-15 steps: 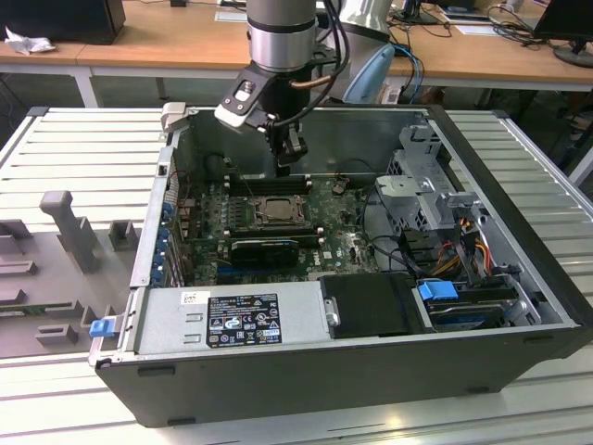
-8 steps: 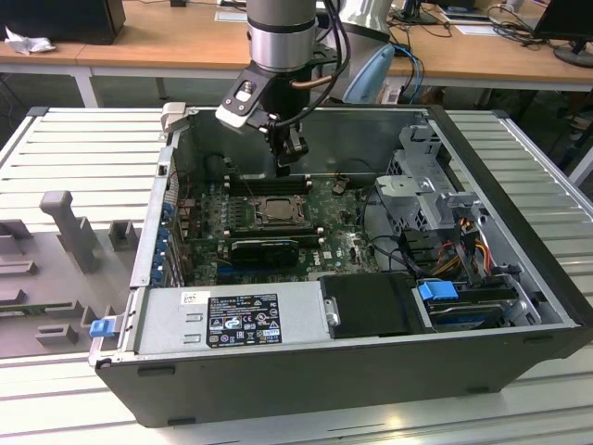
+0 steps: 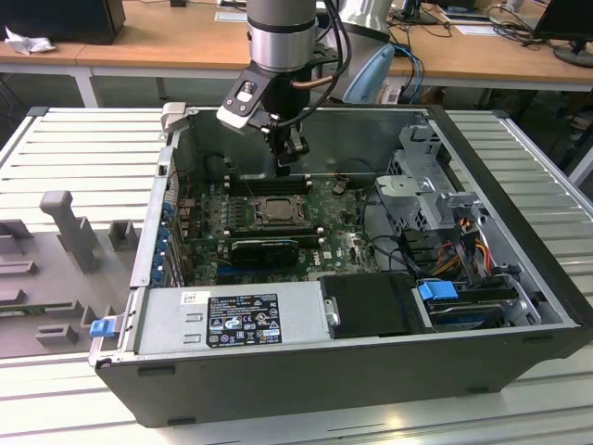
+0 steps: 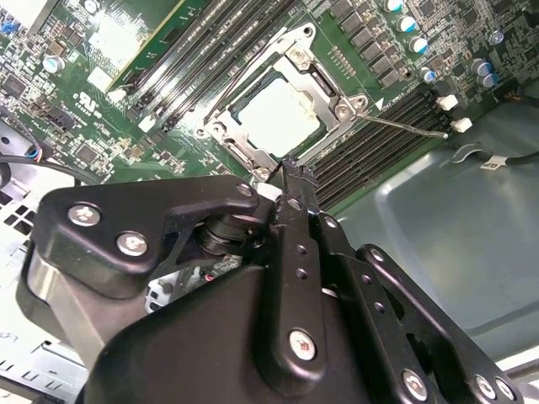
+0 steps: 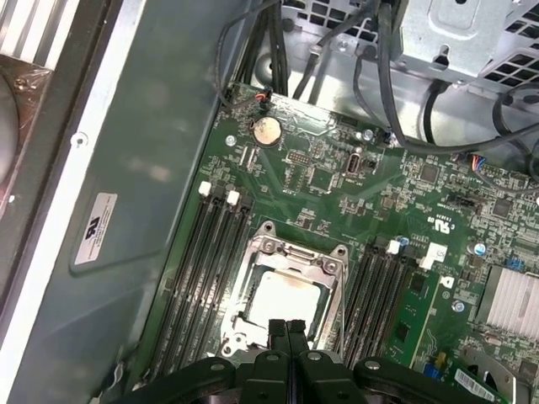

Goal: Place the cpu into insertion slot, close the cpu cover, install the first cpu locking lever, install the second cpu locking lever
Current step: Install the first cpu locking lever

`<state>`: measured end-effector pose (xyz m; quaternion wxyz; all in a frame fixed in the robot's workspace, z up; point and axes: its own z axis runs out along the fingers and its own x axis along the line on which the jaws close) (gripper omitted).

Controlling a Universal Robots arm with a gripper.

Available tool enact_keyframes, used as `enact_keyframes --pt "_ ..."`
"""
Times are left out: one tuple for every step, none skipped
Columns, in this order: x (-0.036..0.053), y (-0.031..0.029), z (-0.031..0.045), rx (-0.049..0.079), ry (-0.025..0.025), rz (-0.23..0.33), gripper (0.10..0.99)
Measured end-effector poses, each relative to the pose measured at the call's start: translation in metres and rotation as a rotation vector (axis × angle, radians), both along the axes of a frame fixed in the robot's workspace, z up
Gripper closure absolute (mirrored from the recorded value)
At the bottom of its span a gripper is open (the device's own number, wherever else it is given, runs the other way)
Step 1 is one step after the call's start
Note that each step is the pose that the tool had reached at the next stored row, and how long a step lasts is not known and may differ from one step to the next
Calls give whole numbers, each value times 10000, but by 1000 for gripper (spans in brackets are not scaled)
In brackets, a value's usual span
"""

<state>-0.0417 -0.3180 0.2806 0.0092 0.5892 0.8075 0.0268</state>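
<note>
Cpu seated in the insertion slot under a shut cover, directly below the gripper tips.

The cpu (image 5: 286, 295), a small flat square with a pale silver-grey top, lies level in the insertion slot (image 4: 221, 133), which sits just under and slightly ahead of the gripper (image 5: 286, 324). The cpu cover (image 5: 290, 252), a thin square metal frame, lies flat on the slot, and the chip shows through its large central window. In the second wrist view one locking lever (image 4: 404, 124), a thin bare-metal rod, runs out from a slot corner, off to one side of the gripper. Whether it is latched cannot be told.
</note>
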Motion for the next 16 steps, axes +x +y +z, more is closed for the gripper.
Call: enact_keyframes --pt "0 0 0 0 0 16 980" --pt "0 0 0 0 0 31 980" --pt "0 0 0 -1 0 63 980" --pt "0 0 0 0 0 80 980" --pt "0 0 0 0 0 89 980" --pt "0 0 0 0 0 98 980" --pt "0 0 1 0 0 106 980" --pt "0 0 2 0 0 111 980" --pt "0 0 8 -1 1 118 980" --pt "0 0 12 -1 1 120 980" --pt "0 0 17 -1 0 120 980" --pt "0 0 27 -1 0 121 980" --pt "0 0 35 -1 0 121 980" --pt "0 0 64 -1 0 121 980" --pt "0 0 75 0 0 121 980" --pt "0 0 85 0 1 121 980"
